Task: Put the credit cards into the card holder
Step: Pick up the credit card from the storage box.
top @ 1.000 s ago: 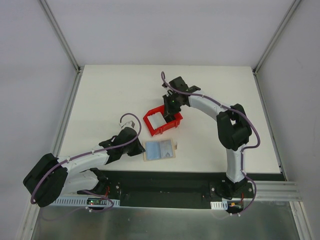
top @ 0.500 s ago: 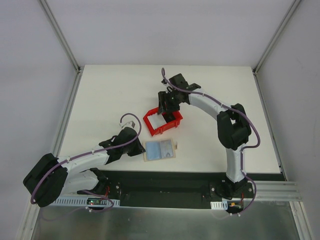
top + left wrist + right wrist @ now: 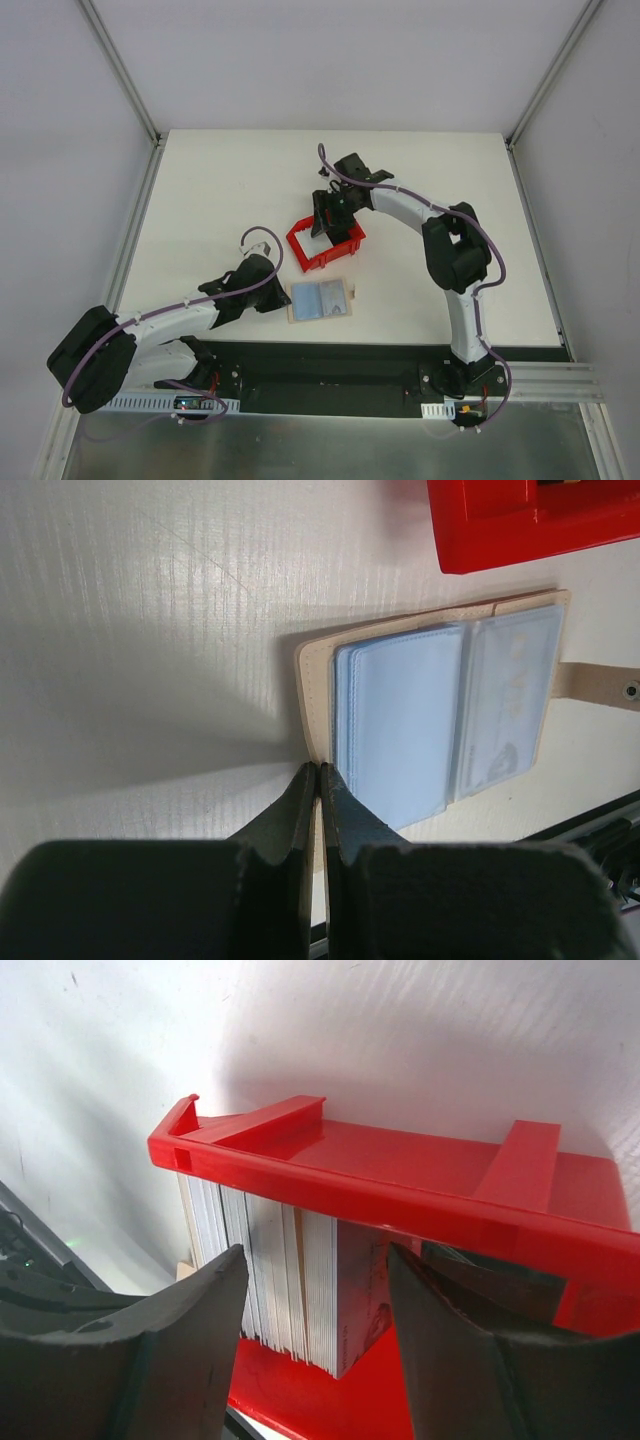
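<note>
Credit cards (image 3: 280,1280) stacked in red bin (image 3: 400,1190) are straddled by released right gripper (image 3: 318,1295); only one should be pinched. Left gripper (image 3: 318,780) clenched at card holder (image 3: 400,710) edge.

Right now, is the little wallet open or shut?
Open. The card holder lies spread flat on the table, its pale blue pockets facing up and its snap strap sticking out unfastened.
</note>
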